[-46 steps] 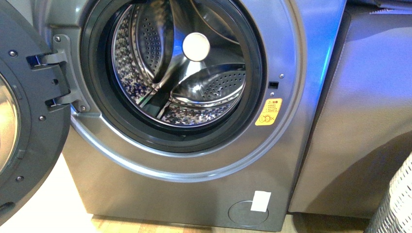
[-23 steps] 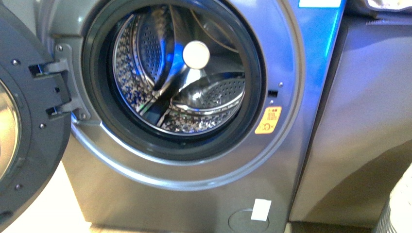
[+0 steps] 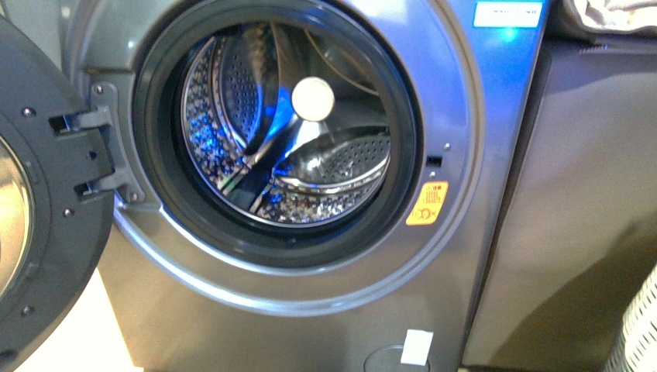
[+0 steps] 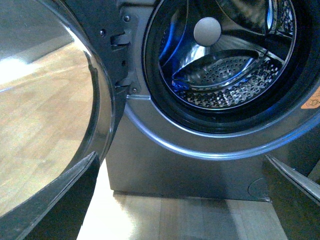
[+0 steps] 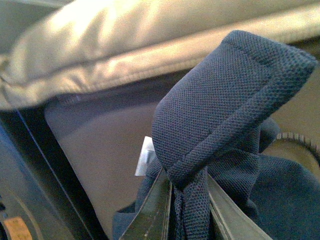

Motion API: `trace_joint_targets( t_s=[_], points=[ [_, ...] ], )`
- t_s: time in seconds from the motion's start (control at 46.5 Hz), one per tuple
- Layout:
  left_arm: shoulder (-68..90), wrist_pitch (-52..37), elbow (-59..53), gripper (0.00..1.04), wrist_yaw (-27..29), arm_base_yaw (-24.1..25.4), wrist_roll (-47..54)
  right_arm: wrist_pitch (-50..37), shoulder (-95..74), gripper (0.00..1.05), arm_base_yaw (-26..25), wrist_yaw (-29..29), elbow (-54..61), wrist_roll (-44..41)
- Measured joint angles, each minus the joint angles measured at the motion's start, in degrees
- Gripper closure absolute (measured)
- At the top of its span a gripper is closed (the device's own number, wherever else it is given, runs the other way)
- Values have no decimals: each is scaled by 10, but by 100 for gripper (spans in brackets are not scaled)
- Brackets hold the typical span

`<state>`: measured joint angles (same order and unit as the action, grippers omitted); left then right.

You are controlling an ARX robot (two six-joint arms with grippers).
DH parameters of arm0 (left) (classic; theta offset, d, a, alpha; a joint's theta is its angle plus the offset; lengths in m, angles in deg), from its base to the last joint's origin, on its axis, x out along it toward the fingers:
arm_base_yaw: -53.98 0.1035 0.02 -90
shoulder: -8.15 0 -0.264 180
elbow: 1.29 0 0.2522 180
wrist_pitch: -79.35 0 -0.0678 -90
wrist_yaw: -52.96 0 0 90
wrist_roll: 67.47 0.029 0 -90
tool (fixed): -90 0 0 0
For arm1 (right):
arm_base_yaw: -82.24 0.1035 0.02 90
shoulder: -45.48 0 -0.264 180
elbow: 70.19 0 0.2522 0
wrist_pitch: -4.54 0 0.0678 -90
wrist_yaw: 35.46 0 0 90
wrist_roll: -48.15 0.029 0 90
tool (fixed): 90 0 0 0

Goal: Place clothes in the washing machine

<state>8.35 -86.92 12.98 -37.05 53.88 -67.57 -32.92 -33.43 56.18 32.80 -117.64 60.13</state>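
Zero items in drum [image 3: 325,155]: washing machine [image 3: 310,310] door [image 3: 70,232] open at left of front frame, drum bare. Navy clothes [image 5: 225,100] pinched in right tool [image 5: 189,210], outside machine. Left tool [image 4: 180,156] spread, empty. Whole loading step left.

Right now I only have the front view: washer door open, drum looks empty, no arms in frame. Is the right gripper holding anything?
Observer: Yes. The right wrist view shows the right gripper shut on a navy garment, with a hemmed fold standing up past the jaws.
Operator: And the left one?
Observer: The left gripper is open with nothing in it, facing the open porthole of the washing machine.
Operator: Anything close to the garment?
Observer: A beige cloth shows just behind it in the right wrist view. I cannot tell whether they touch.
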Motion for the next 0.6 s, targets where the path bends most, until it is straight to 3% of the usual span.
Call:
trace_joint_targets(
  t_s=[0.28,0.602],
  points=[
    [0,0,0,6,0,0,0,140,104,95,62,20,-165,-14],
    [0,0,0,6,0,0,0,378,75,95,280,96,-511,-98]
  ],
)
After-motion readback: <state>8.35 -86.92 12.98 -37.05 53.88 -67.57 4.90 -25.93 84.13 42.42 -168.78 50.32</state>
